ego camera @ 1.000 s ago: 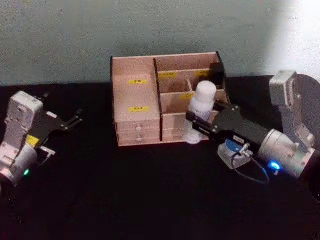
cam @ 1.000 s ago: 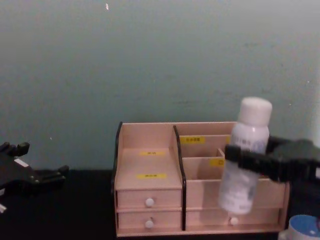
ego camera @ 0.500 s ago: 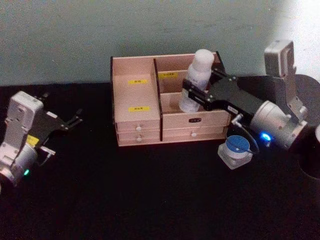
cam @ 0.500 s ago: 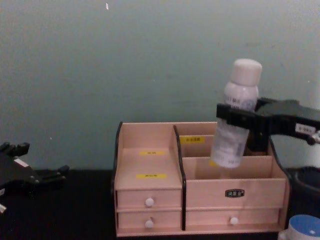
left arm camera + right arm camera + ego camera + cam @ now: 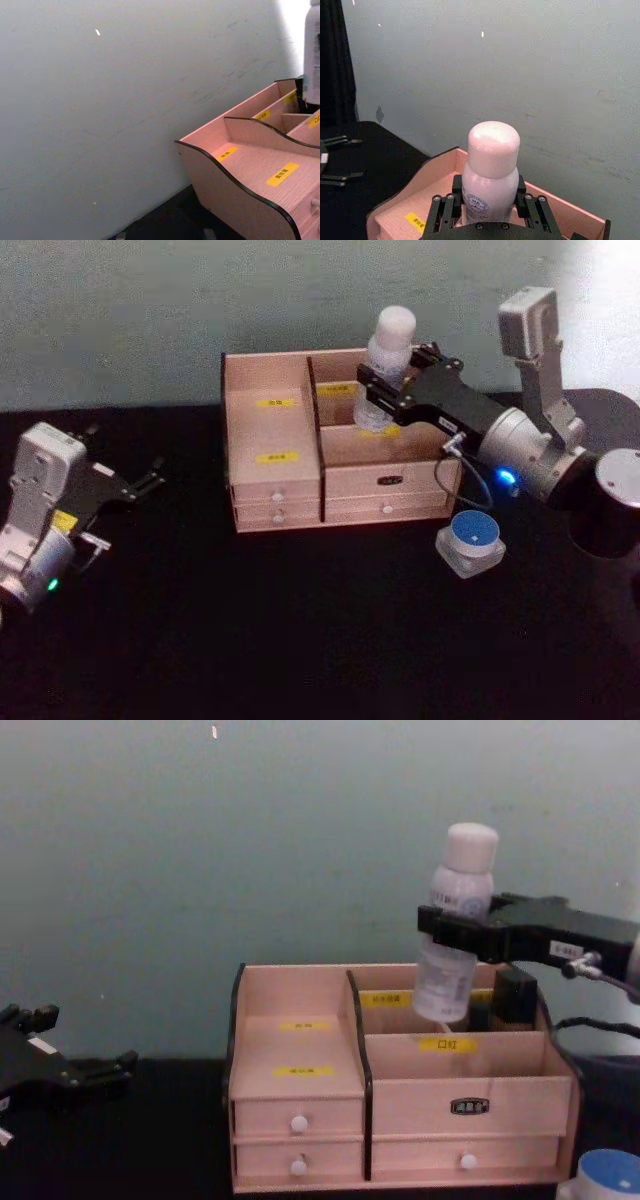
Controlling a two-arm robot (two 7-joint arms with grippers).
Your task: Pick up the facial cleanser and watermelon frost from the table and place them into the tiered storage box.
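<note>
My right gripper (image 5: 386,400) is shut on a white bottle with a rounded cap, the facial cleanser (image 5: 388,352). It holds the bottle nearly upright over the back right compartments of the tiered storage box (image 5: 270,480). From the side, the facial cleanser (image 5: 462,870) has its base just above the box's (image 5: 300,1050) rear tier. The right wrist view shows the facial cleanser (image 5: 490,165) between the fingers (image 5: 443,212). The watermelon frost (image 5: 472,538), a small pack with a round blue lid, lies on the table to the front right of the box. My left gripper (image 5: 145,480) rests open at the far left.
A dark round joint of my right arm shows at the right edge. A teal wall rises close behind the box. The black table top (image 5: 300,640) stretches in front of the box and between it and my left gripper.
My right gripper has carried the bottle up and back, from in front of the box's right drawers to above its rear compartments. The left arm has not moved.
</note>
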